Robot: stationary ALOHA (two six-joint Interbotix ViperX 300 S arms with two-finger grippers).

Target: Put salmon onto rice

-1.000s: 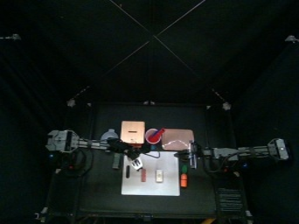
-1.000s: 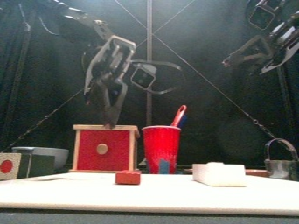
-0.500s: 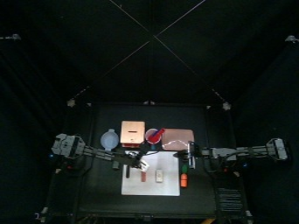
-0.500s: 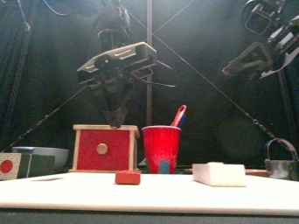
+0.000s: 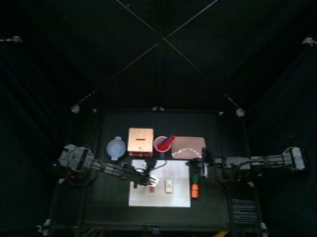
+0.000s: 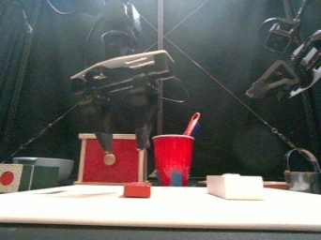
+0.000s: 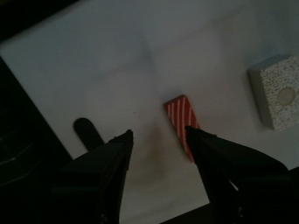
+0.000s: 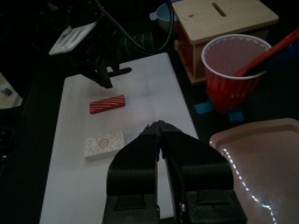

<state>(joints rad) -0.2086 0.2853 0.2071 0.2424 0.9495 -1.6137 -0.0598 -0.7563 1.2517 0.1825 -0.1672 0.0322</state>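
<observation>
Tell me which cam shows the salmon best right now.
Left wrist view: the salmon lies large and striped on the white board, just ahead of the open left tool. The right wrist view shows it smaller, beside the rice. The front view gives only a low end-on block. In the top view it is tiny.

We saw bare white board (image 7: 105, 70) all around the salmon (image 7: 181, 118), open from above. The rice (image 7: 278, 92) lay apart, nothing between them. Red cup (image 6: 174, 159) and wooden box (image 6: 113, 157) stood behind, leaving the back side open.
</observation>
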